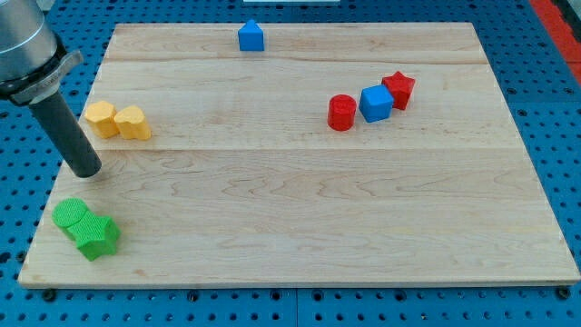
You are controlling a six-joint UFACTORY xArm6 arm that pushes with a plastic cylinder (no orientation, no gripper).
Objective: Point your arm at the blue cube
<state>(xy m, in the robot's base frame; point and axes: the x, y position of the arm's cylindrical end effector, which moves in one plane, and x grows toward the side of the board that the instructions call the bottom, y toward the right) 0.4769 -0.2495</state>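
Note:
The blue cube (376, 103) sits on the wooden board at the view's upper right, between a red cylinder (341, 113) on its left and a red star-shaped block (398, 90) on its right, both touching or nearly touching it. My tip (88, 172) is at the view's far left, well away from the blue cube. It stands below the two yellow blocks (118, 121) and above the green blocks (85, 228).
A second blue block (251, 36), with a peaked top, stands near the board's top edge at centre left. The two yellow blocks sit side by side, as do the two green ones near the bottom left corner. A blue pegboard surface (545, 82) surrounds the board.

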